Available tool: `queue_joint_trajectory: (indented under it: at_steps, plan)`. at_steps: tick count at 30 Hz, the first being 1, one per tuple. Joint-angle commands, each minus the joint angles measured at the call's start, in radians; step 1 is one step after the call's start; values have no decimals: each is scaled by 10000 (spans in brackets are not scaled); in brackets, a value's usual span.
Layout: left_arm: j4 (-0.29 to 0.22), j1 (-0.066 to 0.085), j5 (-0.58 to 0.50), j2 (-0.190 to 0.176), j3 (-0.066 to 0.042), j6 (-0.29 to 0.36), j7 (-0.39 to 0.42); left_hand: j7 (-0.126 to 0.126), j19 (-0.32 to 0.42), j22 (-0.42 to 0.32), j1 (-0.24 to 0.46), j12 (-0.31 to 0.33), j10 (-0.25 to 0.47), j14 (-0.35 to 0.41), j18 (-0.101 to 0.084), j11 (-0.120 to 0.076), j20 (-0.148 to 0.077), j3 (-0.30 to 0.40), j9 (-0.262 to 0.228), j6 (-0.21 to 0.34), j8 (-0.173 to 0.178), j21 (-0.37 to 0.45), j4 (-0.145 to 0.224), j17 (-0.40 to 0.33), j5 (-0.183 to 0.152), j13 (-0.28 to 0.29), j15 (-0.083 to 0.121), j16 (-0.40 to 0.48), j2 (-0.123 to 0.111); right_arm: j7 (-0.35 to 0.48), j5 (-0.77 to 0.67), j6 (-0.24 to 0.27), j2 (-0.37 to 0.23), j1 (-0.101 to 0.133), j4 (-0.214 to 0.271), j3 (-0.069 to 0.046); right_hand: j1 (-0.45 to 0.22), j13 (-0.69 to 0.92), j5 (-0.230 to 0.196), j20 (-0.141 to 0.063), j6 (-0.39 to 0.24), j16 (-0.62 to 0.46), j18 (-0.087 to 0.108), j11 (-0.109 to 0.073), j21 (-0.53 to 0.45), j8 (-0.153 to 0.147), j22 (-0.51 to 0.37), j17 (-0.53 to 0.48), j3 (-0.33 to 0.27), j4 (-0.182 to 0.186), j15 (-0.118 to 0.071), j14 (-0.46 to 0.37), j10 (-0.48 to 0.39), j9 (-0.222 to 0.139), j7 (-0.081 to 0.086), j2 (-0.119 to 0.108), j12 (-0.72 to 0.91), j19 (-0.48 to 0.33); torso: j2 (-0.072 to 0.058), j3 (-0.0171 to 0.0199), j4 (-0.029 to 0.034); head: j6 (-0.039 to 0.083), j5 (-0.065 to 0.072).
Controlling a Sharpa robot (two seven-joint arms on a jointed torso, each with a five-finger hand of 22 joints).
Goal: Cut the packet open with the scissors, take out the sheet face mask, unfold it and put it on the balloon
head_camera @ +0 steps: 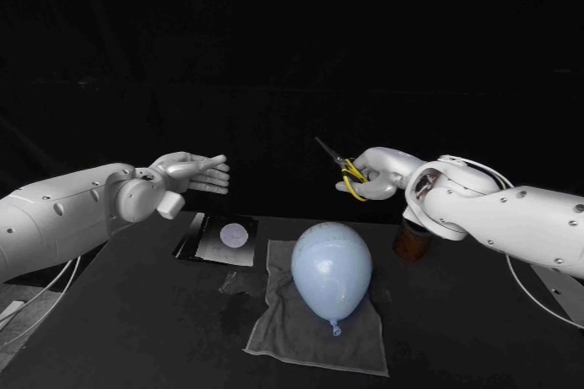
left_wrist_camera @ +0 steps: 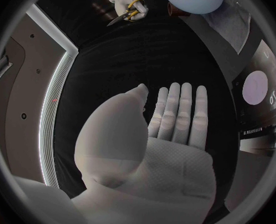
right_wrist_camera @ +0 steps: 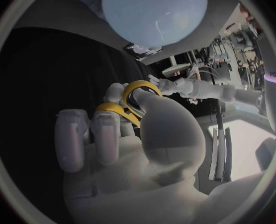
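Looking down at the desk (head_camera: 487, 321), saw the right hand (head_camera: 371, 176) raised well above it, fingers closed through the yellow loops of the scissors (head_camera: 344, 171), dark blades pointing up and across toward the left hand (head_camera: 189, 174). Could not tell whether the blades were parted. Found the left hand lifted too, spread flat with fingers straight, holding nothing. Saw the packet (head_camera: 225, 237) lying flat on the desk, dark with a pale round mark, just beside the far left corner of the grey cloth (head_camera: 316, 338) and well apart from both hands. Judged it uncut, with the mask inside. Noted the pale blue balloon (head_camera: 331, 267) resting lengthwise on the cloth, knot toward the near edge, and a brown thing (head_camera: 412, 241) just beyond it, half hidden behind the right arm and too obscured to name. Reckoned the first trouble to be the pickup: a thin, slick packet flat on a hard top offers little edge, so might simply slide under the fingers toward the cloth instead of lifting. Feared also a cut made too far in from the packet's edge, slicing the folded mask inside. Worried most about the blade tips, since any low sweep of the right hand across the middle would pass close over the balloon and could burst it. Suspected a twist of the loops in the fingers could spoil the cut.
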State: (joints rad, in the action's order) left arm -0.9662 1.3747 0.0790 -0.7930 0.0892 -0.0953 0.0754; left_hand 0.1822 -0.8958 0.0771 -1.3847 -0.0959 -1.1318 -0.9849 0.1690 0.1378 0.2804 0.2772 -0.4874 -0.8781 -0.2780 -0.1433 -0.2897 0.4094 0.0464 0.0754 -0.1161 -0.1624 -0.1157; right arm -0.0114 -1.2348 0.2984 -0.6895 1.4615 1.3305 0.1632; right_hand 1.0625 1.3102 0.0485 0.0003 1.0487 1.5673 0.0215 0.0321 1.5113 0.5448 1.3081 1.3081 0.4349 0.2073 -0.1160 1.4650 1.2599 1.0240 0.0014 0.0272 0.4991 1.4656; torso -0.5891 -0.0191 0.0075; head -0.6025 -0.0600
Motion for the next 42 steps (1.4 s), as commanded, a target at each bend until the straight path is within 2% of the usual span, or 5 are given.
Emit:
queue_joint_trajectory:
  at_steps: [1,18,29,34,42]
  plan:
    - [-383,-42,-849,-215,7,657,862,-8,-105,12,-152,-48,-85,-92,166,13,-7,-64,32,-94,39,-65,4,20,25,-21,-3,-78,6,1221,4599,-212,-428,28,562,-2,533,2606,24,-12,-164,35,-45,-921,-6,-253,2253,2627,295,469,39,1058,3109,-45,72,433,10717,632,11,-12,-41,33,52]
    - [-1784,-780,-929,-1066,43,543,1963,-82,-157,-29,-550,79,-133,-80,157,3,-28,-231,189,-190,196,-81,72,32,31,-66,-3,-49,-265,2303,11533,-685,-2401,-518,3077,244,1331,1891,11,274,-279,-458,215,-570,-1035,-2576,1702,1640,-739,286,317,774,2780,-1231,488,-1259,9667,17,154,59,-45,84,558]
    - [-2130,-1106,-926,-1079,51,785,2019,-59,-168,-44,-811,143,-178,-91,157,-10,-31,-82,253,-279,245,-84,59,41,32,-77,8,-41,-70,2352,12429,-178,-2800,-1114,3413,261,2487,-6792,9,560,-614,-2050,482,-145,-2421,-4119,901,-642,1387,-1398,640,340,1573,-2561,1011,-29,-1980,-487,159,73,-41,16,638]
    - [-2155,-1135,-925,-1081,57,862,1986,-55,-175,-49,-928,167,-207,-100,158,-15,-34,-19,276,-327,258,-87,67,46,32,-79,12,-40,-21,2285,12505,-117,-2826,-1211,3492,262,1957,-4105,30,445,-273,-1732,382,-405,-1980,-3961,1164,-164,995,-1205,478,496,2652,-2534,789,151,2026,-200,139,77,-43,-15,677]
    - [-2125,-1165,-921,-1034,79,904,1938,-59,-186,-57,-1229,238,-247,-106,157,-19,-41,182,325,-403,297,-91,97,53,33,-92,15,-29,82,1927,12039,584,-2852,-1273,3537,263,875,2606,65,-30,1170,35,190,-1084,-1098,-1435,1739,2627,-824,-1073,-54,1058,3109,-183,-122,-1554,10717,192,161,47,-43,-101,781]
